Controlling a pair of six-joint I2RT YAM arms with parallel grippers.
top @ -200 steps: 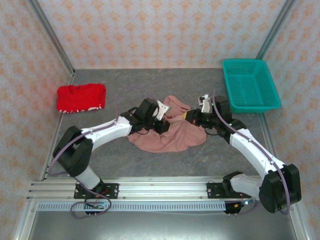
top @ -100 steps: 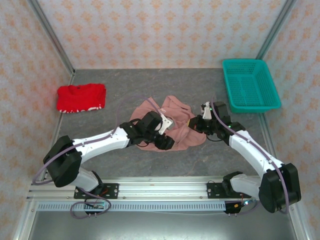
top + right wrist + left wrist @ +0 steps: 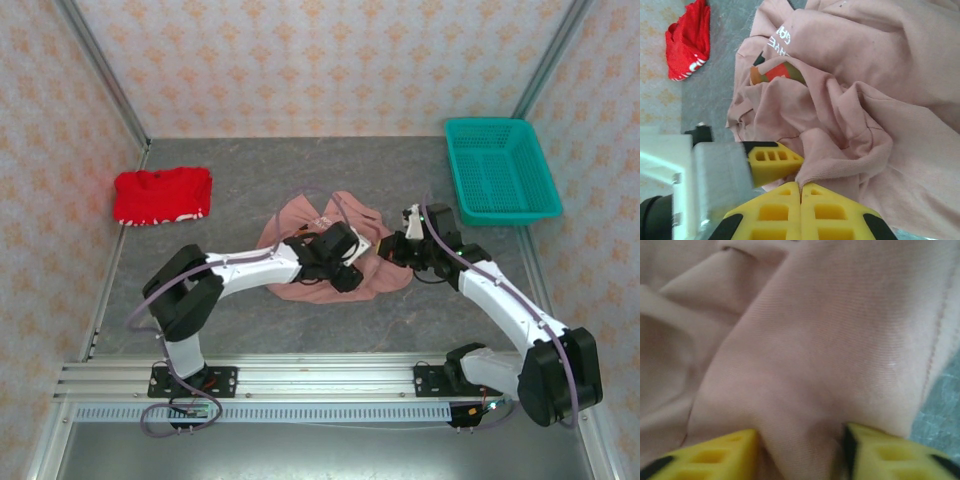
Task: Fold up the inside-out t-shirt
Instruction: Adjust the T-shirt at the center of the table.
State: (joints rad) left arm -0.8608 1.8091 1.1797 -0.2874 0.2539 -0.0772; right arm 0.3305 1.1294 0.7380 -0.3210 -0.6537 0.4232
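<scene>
1. Appearance: the t-shirt (image 3: 300, 218) is dusty salmon-pink cotton, bunched into an irregular heap with deep folds. The right wrist view (image 3: 880, 75) shows exposed seam stitching, white lettering at upper centre and a small red-and-green print patch just below it.
2. Location: in the top view it lies at frame centre on the grey table (image 3: 400, 170), between the red garment (image 3: 162, 195) at upper left and the teal basket (image 3: 500, 170) at upper right.
3. Orientation: the heap's long axis runs left to right in the top view, dipping slightly toward the lower right. Neck and hem directions cannot be told.
4. Left gripper (image 3: 800, 455): the yellow fingers stand apart at bottom of frame. A thick fold of cloth (image 3: 830, 340) fills the gap and touches both. It is not yet clamped.
5. Right gripper (image 3: 801, 186): the jaws are pressed together on a ribbed edge of the t-shirt, at the heap's right side (image 3: 385, 248).
</scene>
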